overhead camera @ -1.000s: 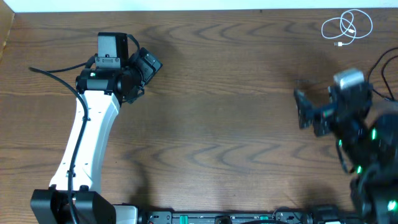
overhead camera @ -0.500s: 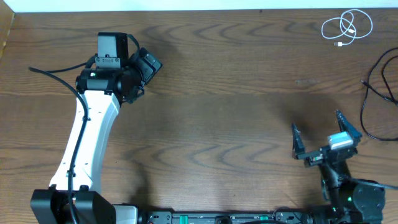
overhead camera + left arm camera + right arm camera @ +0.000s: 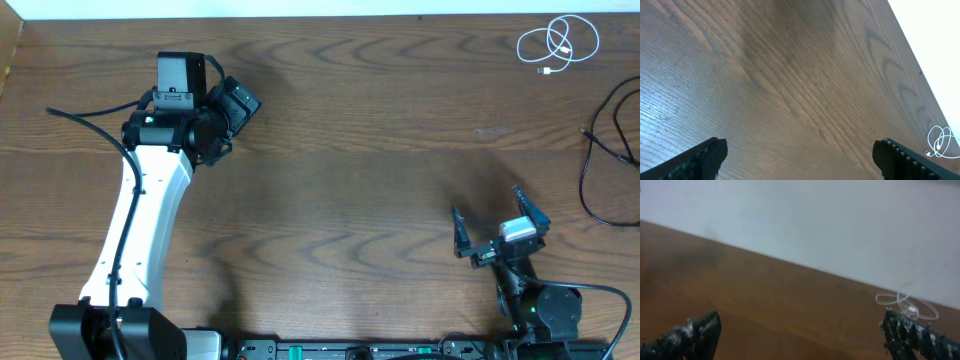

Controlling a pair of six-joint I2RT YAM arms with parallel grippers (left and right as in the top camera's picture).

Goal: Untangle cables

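Note:
The white cable (image 3: 557,42) lies coiled by itself at the far right corner of the table. It also shows in the left wrist view (image 3: 940,142) and the right wrist view (image 3: 907,305). The black cable (image 3: 585,195) lies apart from it along the right edge and runs out of view. My left gripper (image 3: 800,160) is open and empty over bare wood at the far left (image 3: 235,105). My right gripper (image 3: 495,225) is open and empty near the front edge, well short of both cables; its fingers frame the right wrist view (image 3: 800,335).
The wooden table (image 3: 350,170) ends at a pale wall along the far side. The left arm's white link (image 3: 140,220) stretches from the front left. A thick black arm wire (image 3: 85,120) loops at the left.
My right arm has drawn back from the right side toward the front edge and a little left, gripper open. The left arm and both cables have not moved.

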